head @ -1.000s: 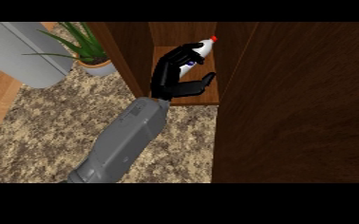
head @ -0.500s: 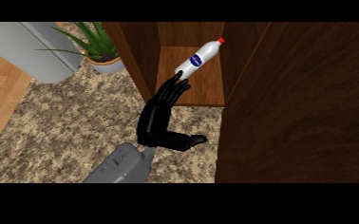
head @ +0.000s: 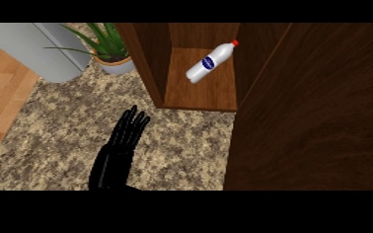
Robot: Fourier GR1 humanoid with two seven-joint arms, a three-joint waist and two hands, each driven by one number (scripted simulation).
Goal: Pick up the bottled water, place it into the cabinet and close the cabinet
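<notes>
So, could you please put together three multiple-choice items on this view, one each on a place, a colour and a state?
1. Where does the bottled water lie?
A. In the robot hand
B. On the counter
C. On the cabinet shelf

2. What colour is its cap?
A. Blue
B. Red
C. Green

3. In what state is the robot hand?
A. Open, fingers straight, holding nothing
B. Curled round the bottled water
C. Shut in a fist

Answers:
1 C: it lies slanted on the wooden shelf inside the cabinet.
2 B: the cap at its upper end is red.
3 A: the fingers are straight over the counter, well apart from the bottled water.
</notes>
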